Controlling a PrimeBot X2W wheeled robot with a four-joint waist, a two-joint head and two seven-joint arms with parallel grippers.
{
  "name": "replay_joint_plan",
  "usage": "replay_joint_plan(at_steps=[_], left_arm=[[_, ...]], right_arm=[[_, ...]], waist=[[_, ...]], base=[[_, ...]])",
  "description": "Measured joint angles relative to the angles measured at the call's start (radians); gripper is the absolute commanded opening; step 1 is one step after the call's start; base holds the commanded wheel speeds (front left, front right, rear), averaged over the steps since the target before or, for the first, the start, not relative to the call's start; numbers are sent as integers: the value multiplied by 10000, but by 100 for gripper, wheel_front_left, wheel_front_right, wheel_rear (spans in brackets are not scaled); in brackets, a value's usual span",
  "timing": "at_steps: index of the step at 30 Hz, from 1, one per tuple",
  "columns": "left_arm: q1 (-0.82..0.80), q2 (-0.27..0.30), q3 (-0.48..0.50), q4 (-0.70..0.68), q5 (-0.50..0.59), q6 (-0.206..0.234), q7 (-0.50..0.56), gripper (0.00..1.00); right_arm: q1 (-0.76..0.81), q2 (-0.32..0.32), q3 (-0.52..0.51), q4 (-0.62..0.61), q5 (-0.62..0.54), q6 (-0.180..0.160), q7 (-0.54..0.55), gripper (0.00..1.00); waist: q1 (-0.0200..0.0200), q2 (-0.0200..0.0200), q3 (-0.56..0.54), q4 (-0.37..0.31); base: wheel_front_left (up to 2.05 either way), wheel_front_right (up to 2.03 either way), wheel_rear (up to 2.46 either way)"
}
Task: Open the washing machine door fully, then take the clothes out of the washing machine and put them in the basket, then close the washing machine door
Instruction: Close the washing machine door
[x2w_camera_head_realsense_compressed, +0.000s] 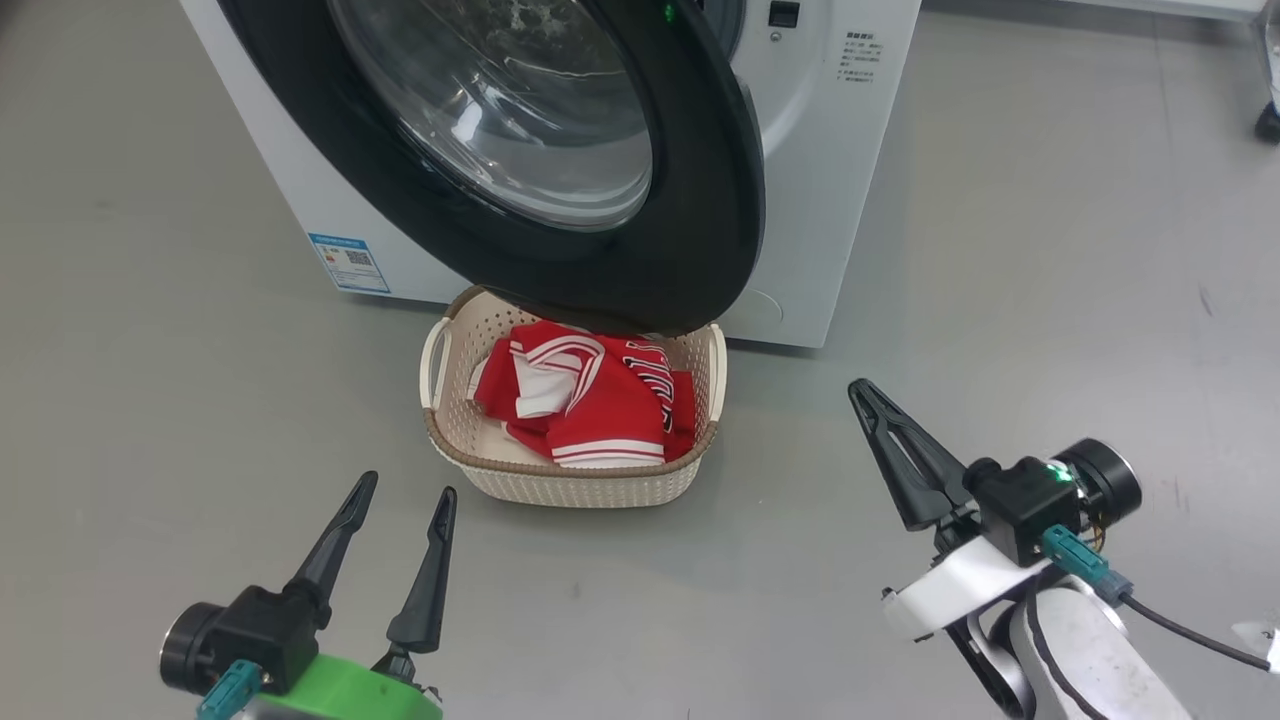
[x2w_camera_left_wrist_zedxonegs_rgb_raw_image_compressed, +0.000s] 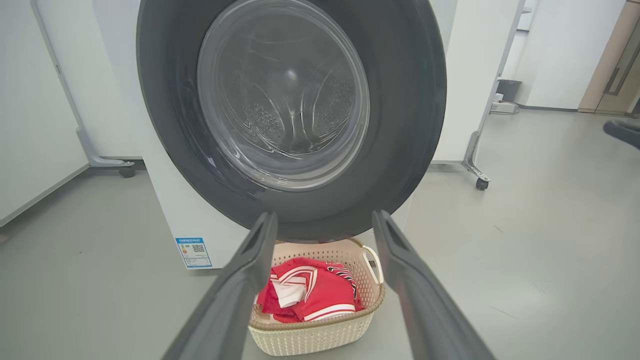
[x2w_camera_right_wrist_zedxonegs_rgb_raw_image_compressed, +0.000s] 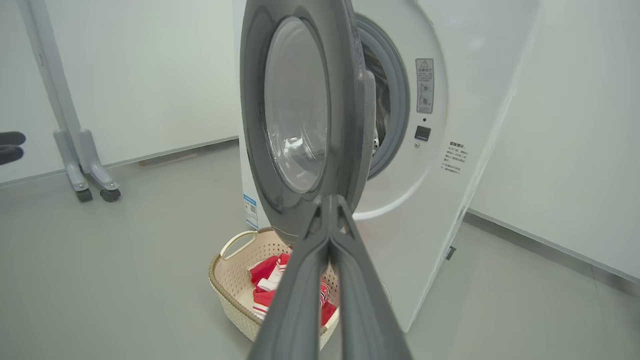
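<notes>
Two grippers hang low over the floor, both empty. The left gripper (x2w_camera_head_realsense_compressed: 408, 486) has its fingers spread, with nothing between them. The right gripper (x2w_camera_head_realsense_compressed: 860, 388) has its fingers pressed flat together, clamping nothing. Both point toward the basket (x2w_camera_head_realsense_compressed: 570, 488), which sits on the floor a little beyond them, just in front of the washer (x2w_camera_head_realsense_compressed: 830, 200). The clothes (x2w_camera_head_realsense_compressed: 590, 400) lie heaped inside it, red with white striped trim and some dark lettering. The door (x2w_camera_head_realsense_compressed: 700, 230) stands partly swung out, its black ring hanging over the basket's far rim.

The floor (x2w_camera_head_realsense_compressed: 1050, 300) is smooth grey, scuffed in places. White walls close the room in. Partition legs on castors (x2w_camera_right_wrist_zedxonegs_rgb_raw_image_compressed: 80, 165) stand off to one side, and a tan doorway (x2w_camera_left_wrist_zedxonegs_rgb_raw_image_compressed: 617, 75) sits in a far corner.

The door hides the back of the basket and part of the clothes, and its own top is cut off in the head view. The drum is dim through the glass. Past the door's edge there is a sliver of grey gasket (x2w_camera_right_wrist_zedxonegs_rgb_raw_image_compressed: 395, 100). The print on the blue sticker (x2w_camera_head_realsense_compressed: 348, 262) is too small to read.
</notes>
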Motion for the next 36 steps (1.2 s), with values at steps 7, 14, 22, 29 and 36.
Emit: replay_joint_plan(at_steps=[7,14,22,29,36], left_arm=[[-183,-219,-46,42,79,-84,0,100],[-431,-418,-219,132,180,-178,0,100],[-598,-650,-259,215,178,-205,0,100],[-598,-867,-94,267,-159,-284,0,100],[-879,-941,-77,274,-307,-295,0,100]], right_arm=[[-1053,-451,692,351,-201,2,173,0],[-2008,-999,1409,750,-128,2,247,0],[-3080,-1511,1695,1045,56,2,334,0],[-3917,-1856,1785,1266,268,2,395,0],[-4737,-2343,1590,1653,305,2,418,0]], waist=[[0,0,422,335],[0,0,882,725],[0,0,1421,1213],[0,0,1886,1527],[0,0,2398,1903]], base=[[0,0,0],[0,0,0],[0,0,0],[0,0,0],[0,0,0]])
